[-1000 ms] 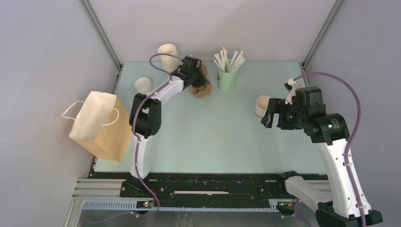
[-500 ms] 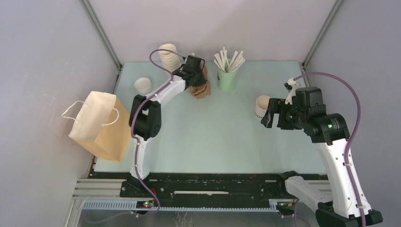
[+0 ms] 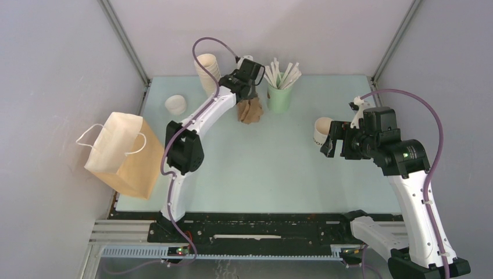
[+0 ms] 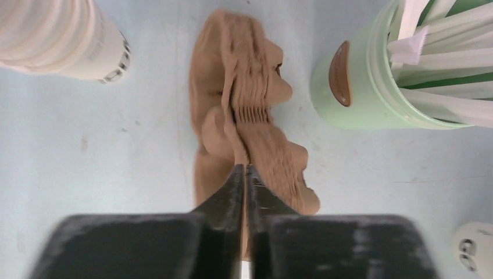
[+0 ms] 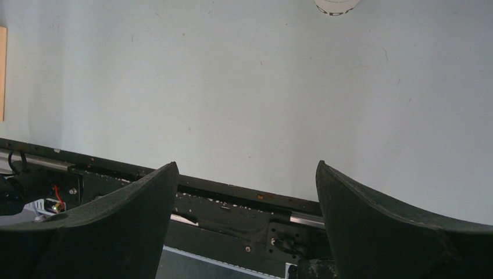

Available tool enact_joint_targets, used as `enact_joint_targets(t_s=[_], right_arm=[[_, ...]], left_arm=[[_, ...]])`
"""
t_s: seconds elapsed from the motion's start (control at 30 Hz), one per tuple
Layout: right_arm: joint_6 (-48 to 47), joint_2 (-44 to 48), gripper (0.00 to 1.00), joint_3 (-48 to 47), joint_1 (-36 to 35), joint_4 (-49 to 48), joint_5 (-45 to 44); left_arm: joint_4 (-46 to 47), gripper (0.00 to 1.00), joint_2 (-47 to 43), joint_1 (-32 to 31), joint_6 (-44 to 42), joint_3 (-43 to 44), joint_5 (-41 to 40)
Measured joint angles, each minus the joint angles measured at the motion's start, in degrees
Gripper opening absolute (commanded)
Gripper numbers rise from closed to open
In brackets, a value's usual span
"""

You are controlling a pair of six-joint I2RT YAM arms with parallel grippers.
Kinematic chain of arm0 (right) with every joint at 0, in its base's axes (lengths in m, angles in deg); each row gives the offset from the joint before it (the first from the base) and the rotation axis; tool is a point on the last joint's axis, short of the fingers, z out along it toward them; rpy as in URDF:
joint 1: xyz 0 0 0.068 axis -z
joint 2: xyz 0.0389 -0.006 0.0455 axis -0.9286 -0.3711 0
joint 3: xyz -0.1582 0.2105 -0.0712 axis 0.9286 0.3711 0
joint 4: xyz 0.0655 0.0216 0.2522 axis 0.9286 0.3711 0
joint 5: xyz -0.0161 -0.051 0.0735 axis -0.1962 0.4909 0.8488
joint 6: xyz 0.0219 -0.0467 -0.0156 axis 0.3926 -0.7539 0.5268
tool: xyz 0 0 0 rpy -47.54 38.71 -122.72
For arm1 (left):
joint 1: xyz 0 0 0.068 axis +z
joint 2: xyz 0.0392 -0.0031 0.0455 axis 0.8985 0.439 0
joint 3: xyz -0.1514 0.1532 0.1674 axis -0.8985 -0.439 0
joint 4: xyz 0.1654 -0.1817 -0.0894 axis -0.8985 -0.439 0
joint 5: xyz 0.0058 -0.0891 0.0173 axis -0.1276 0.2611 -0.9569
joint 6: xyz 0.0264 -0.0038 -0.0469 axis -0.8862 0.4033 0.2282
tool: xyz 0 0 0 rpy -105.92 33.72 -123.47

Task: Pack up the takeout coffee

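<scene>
The small cream-white paper cup (image 3: 321,130) stands on the right of the table, and its lettered base shows at the top edge of the right wrist view (image 5: 337,5). The white lid (image 3: 175,104) lies at the back left. My right gripper (image 3: 329,145) is open and empty just in front of the cup, its jaws wide apart in its wrist view (image 5: 247,168). My left gripper (image 3: 250,92) is at the back, shut on the edge of a brown cardboard sleeve (image 4: 244,122) from a fanned bunch of sleeves (image 3: 251,110).
A long stack of nested cups (image 3: 208,72) stands at the back left of my left gripper, and also shows in the left wrist view (image 4: 64,35). A pale green cup of white sticks (image 3: 280,93) stands just right of it. An open paper bag (image 3: 123,154) stands at the left edge.
My left gripper has risen and shifted slightly back, still pinching the brown sleeve, and the sleeve bunch has shifted with it. The right arm has not moved.
</scene>
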Motion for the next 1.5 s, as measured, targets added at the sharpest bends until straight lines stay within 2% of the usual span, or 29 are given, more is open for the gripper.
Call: enact_joint_targets(t_s=[0.27, 0.37, 0.47, 0.53, 0.6, 0.7, 0.8, 0.97, 1.1, 1.4, 1.5], right_arm=[[0.0, 0.1, 0.97, 0.2, 0.0, 0.0, 0.1], [0.0, 0.1, 0.97, 0.2, 0.0, 0.0, 0.1], [0.0, 0.2, 0.97, 0.2, 0.0, 0.0, 0.1], [0.0, 0.3, 0.97, 0.2, 0.0, 0.0, 0.1], [0.0, 0.3, 0.97, 0.2, 0.0, 0.0, 0.2], [0.0, 0.3, 0.97, 0.2, 0.0, 0.0, 0.2], [0.0, 0.4, 0.97, 0.2, 0.1, 0.0, 0.3], [0.0, 0.5, 0.97, 0.2, 0.2, 0.0, 0.3], [0.0, 0.5, 0.97, 0.2, 0.2, 0.0, 0.4], [0.0, 0.5, 0.97, 0.2, 0.4, 0.0, 0.8], [0.0, 0.5, 0.97, 0.2, 0.4, 0.0, 0.8]], left_arm=[[-3.1, 0.01, 1.0, -0.8, -2.7, 3.4, -3.1], [-4.0, 0.14, 1.4, -0.8, -2.2, 3.4, -1.6], [-3.6, 0.33, 1.3, 0.2, 0.8, 2.1, 4.7], [0.2, 0.43, 0.0, 1.6, 3.4, -2.6, 9.8], [3.5, 0.49, -1.2, 3.5, 6.4, -8.3, 14.5], [8.1, 0.51, -2.1, 6.1, 11.5, -14.3, 20.7], [11.5, 0.50, -3.3, 7.9, 15.3, -17.5, 22.9], [15.6, 0.57, -3.8, 8.8, 18.6, -20.2, 24.5], [16.2, 0.46, -3.8, 8.9, 18.7, -20.3, 23.8], [16.1, 0.32, -3.8, 8.5, 18.7, -20.0, 22.6], [15.3, 0.18, -3.8, 8.2, 18.6, -19.5, 21.4]])
